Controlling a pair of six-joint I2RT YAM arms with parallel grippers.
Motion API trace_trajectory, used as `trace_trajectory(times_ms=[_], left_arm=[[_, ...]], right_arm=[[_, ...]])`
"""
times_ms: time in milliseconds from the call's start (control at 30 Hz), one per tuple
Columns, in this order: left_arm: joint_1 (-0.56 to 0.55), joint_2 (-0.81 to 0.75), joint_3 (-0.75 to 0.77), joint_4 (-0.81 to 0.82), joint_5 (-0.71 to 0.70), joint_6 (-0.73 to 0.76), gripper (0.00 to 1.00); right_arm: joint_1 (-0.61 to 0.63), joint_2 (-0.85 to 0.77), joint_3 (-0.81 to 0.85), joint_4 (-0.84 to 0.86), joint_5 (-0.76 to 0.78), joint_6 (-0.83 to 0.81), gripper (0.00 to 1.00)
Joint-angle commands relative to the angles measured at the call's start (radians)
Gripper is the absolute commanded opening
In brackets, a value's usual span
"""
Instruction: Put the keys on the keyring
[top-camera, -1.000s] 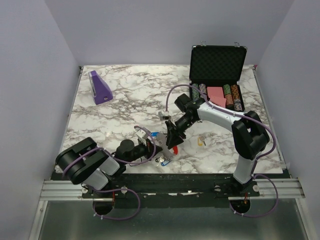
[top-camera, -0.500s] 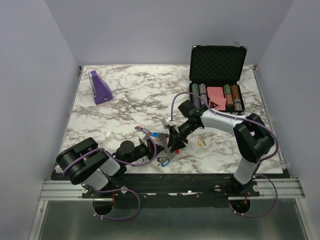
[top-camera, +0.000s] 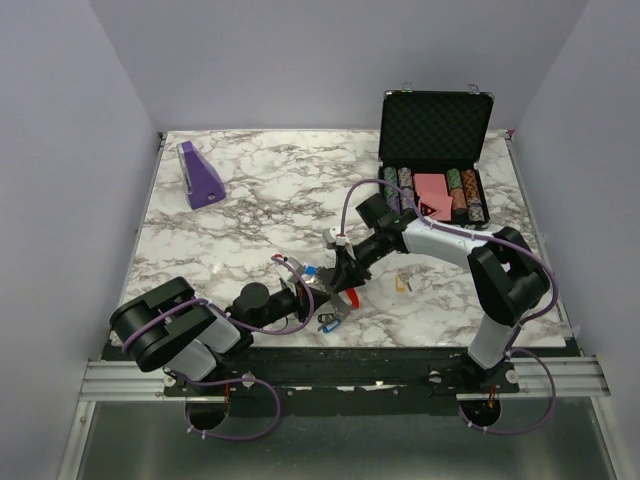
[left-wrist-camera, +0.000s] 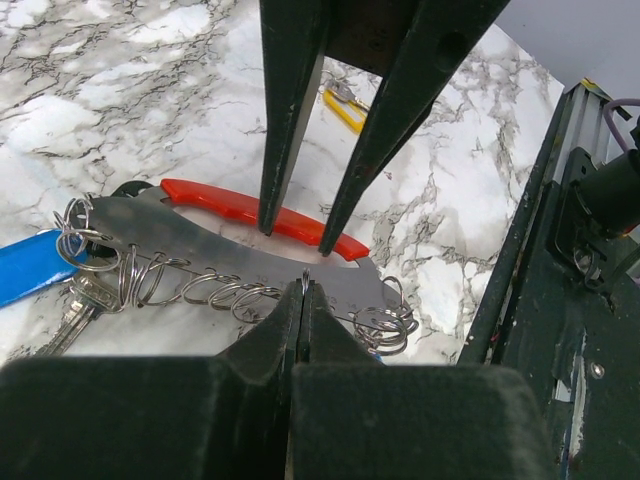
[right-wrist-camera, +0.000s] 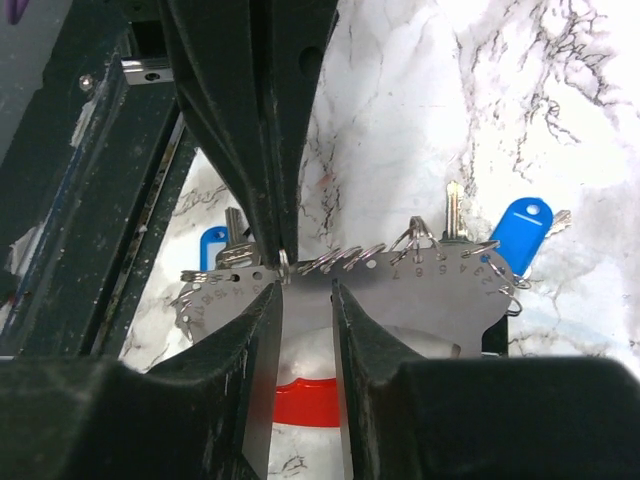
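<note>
Near the front edge of the marble table (top-camera: 260, 190), your left gripper (left-wrist-camera: 305, 290) is clamped on the keyring (left-wrist-camera: 200, 250), its jaws pressed together on the rim of the grey tag (right-wrist-camera: 420, 290). The tag's long axis runs near to far, crosswise to both arms, and a row of small wire loops is threaded along it. One blue key (top-camera: 327, 322) hangs at its near end and a second blue key (left-wrist-camera: 25, 268) at its far end (beside a plain silver key). Just right of the tag lies the red crescent (left-wrist-camera: 225, 205), parallel to it. Your right gripper (right-wrist-camera: 305, 300) meets the tag from the right, jaws apart and tips down at the crescent. The yellow key (left-wrist-camera: 345, 108) lies loose farther right. At the far side stand the open chip case (top-camera: 435, 130) and a purple wedge (top-camera: 200, 178).
</note>
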Motion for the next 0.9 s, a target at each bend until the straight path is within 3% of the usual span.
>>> trace_trajectory(times_ms=[0,200,867], left_arm=[[-0.006,-0.013,-0.133,0.289,-0.024,0.018,0.0],[-0.007,-0.027,-0.138,0.29,-0.027,0.02,0.0],[-0.012,-0.025,-0.121,0.29,-0.01,0.012,0.0]], right_arm=[[-0.005,0.016,0.034,-0.107,-0.064,-0.092,0.33],[-0.005,0.048,0.052,-0.171,-0.077,-0.141,0.31],[0.018,0.069,0.036,-0.082,-0.075,-0.041,0.32]])
